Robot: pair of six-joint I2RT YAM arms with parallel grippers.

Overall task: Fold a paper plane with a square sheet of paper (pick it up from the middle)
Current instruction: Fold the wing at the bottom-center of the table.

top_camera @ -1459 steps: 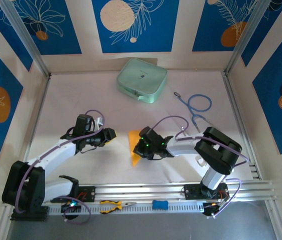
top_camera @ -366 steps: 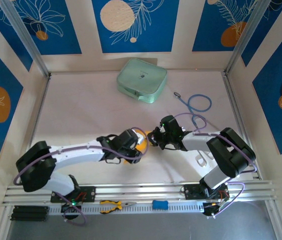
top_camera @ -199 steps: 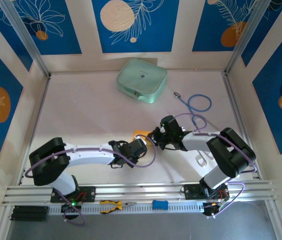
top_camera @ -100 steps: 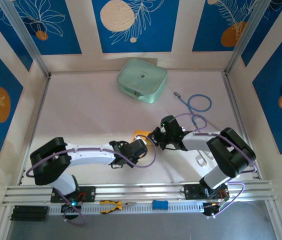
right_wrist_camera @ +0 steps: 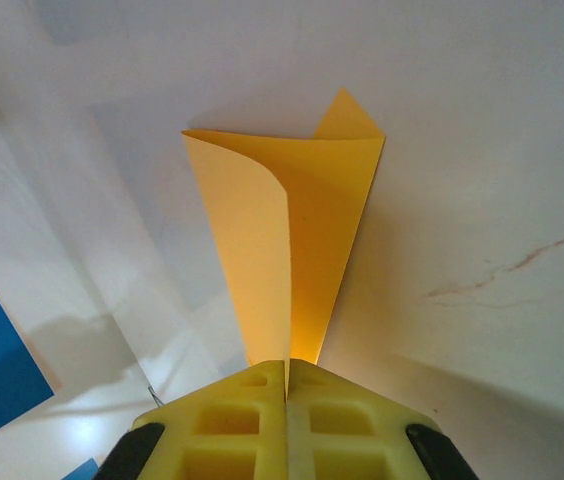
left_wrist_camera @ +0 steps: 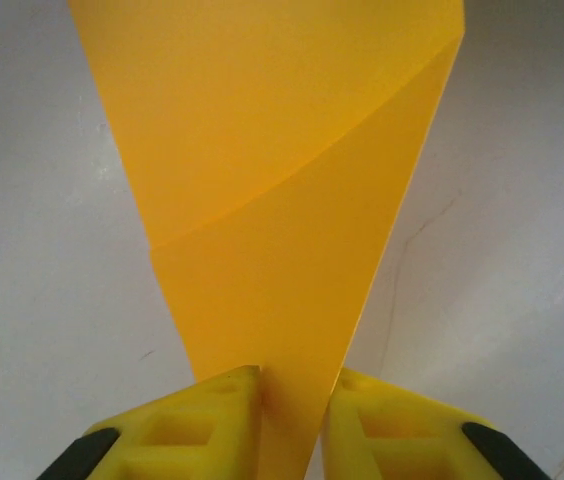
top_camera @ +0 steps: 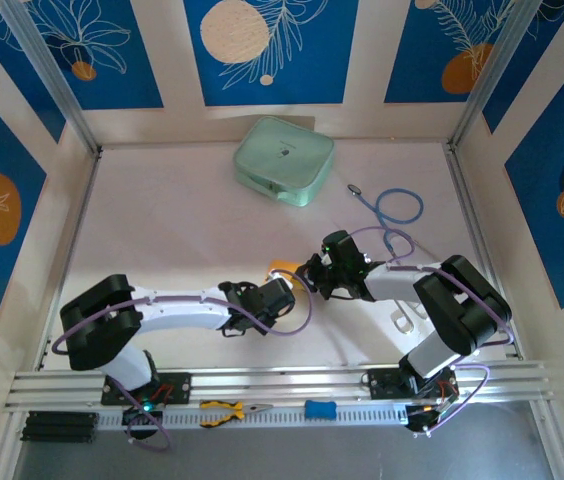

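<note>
Narrowing left claw (left_wrist_camera: 292,388) around orange paper (left_wrist_camera: 262,180) tip, right claw (right_wrist_camera: 287,366) clamped on other end, arms now still.

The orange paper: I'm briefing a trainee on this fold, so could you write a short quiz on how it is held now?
1. True or false: the right gripper is shut on the paper.
2. What lies between the left gripper's fingers? A pliers, B paper, C cable.
3. What colour is the case beyond both grippers?
Key: 1 true; 2 B; 3 pale green.
</note>
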